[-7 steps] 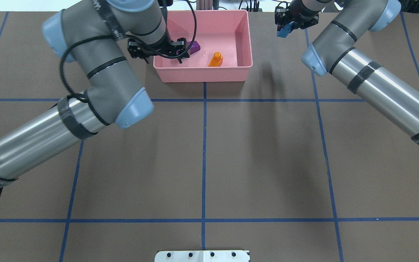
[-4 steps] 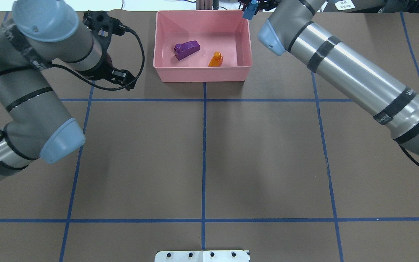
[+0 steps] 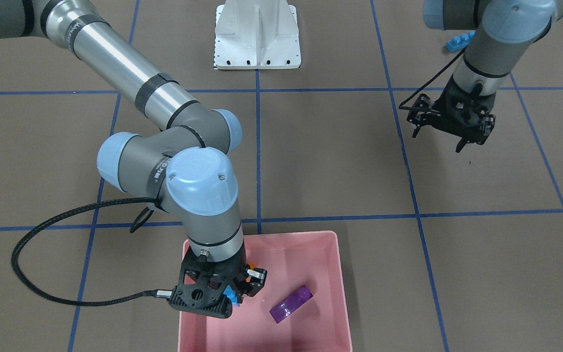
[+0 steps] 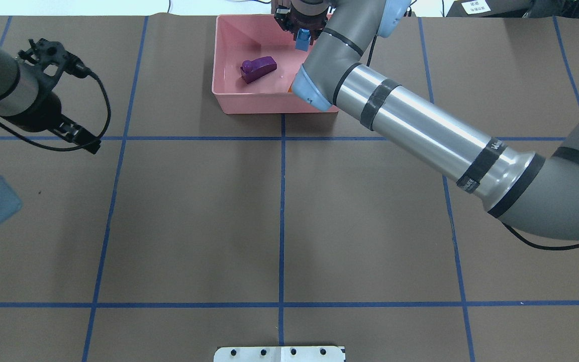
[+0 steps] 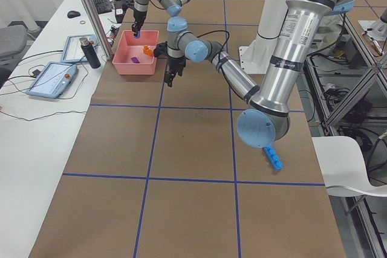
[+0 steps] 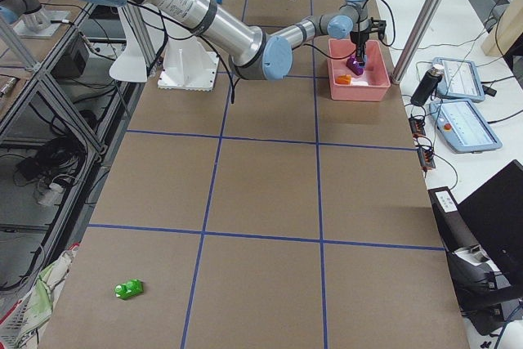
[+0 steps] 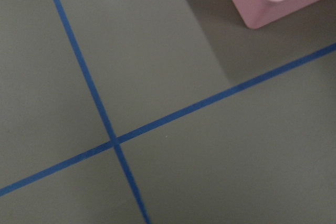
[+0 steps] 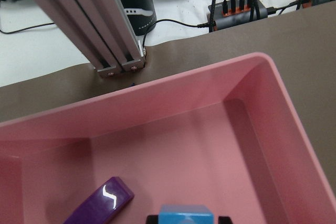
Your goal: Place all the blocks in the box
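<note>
While it hangs over the far part of the box (image 4: 249, 103), at the top middle of the overhead view, the right gripper (image 4: 302, 34) is clenched on the light-blue block (image 4: 302, 42). The block sticks out below the fingers. In the right wrist view it sits at the bottom edge with the pink floor of the box beyond it.

The purple block (image 4: 258, 69) lies on the box floor, left of this gripper in the overhead view and apart from it. The orange block (image 5: 148, 54) is also inside the box. In the overhead view the right arm covers almost all of it.

The left gripper (image 3: 437, 141) is at the upper right of the front view, above the table (image 4: 194, 216) and well apart from the box. Its fingers are spread and nothing is between them. The left wrist view shows two tape lines (image 7: 113, 141) that cross, and one corner of the box at the upper right.

The blue block (image 3: 459, 41) lies on the table at the top right of the front view, beside the left arm. The green block (image 6: 129, 288) lies on the table at the lower left of the right side view, far from the box.
</note>
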Controlling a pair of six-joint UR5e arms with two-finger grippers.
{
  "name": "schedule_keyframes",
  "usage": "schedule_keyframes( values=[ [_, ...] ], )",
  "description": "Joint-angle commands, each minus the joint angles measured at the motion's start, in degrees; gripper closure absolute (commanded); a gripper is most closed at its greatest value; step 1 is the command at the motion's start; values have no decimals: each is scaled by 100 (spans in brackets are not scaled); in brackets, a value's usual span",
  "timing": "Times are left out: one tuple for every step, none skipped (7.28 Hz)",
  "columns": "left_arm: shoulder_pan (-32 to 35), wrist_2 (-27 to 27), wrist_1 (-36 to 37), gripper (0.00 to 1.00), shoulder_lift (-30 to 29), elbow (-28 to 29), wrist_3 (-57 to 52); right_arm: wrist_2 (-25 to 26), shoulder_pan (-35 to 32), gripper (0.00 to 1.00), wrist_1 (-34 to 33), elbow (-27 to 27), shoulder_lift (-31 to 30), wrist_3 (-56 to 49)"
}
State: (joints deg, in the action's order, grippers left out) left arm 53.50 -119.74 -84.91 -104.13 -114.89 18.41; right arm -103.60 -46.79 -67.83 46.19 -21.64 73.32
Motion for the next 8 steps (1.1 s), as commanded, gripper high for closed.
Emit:
schedule_keyframes(
  values=[
    [108,-234,-16,0,820,-427,-391,279,249,1,-28,-49,168,367],
    [99,-216,-16,0,850,-560,-34,200,258,0,-324,73,213,333],
    [91,-208,-34,0,859,-639,431,17,258,0,-875,561,144,245],
    [90,-173,-43,0,894,-675,514,-185,241,0,-1507,1236,-22,36],
    [47,-146,-78,0,1051,-745,463,-335,206,0,-2010,2017,-346,-315],
    [-154,-155,-174,0,1157,-885,436,-467,162,0,-2450,2800,-723,-536],
    [-504,-146,-175,0,1280,-999,453,-590,100,0,-2854,3486,-1075,-694],
    [-786,-102,-279,0,1846,-1201,436,-635,30,0,-3363,4233,-1470,-1061]
  ],
)
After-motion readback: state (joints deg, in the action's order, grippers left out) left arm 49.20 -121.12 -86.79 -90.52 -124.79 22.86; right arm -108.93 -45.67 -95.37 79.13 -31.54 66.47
